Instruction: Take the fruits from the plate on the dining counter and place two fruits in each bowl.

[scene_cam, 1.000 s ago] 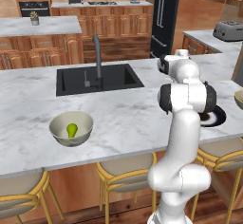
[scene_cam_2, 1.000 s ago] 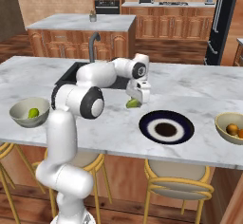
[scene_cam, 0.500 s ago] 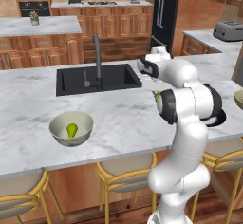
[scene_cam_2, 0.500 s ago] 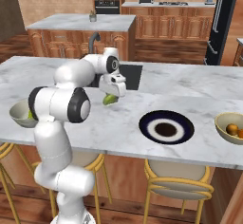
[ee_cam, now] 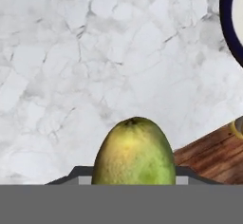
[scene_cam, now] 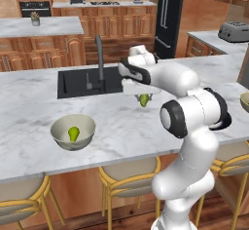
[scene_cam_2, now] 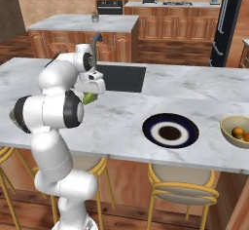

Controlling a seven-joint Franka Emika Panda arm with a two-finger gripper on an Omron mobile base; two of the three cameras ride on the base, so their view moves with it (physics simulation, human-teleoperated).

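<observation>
Veined white marble tabletop (scene_cam: 29,107) lies under the pincer (scene_cam: 144,95), which is clenched on a yellow-green oblong fruit (scene_cam: 144,100), likely to carry it toward the cream bowl (scene_cam: 73,131) beyond, pear (scene_cam: 73,134) inside.

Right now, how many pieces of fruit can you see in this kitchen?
4. A green pear lies in the left bowl; a yellow-green fruit is in the gripper; two orange ones sit in the right bowl.
</observation>
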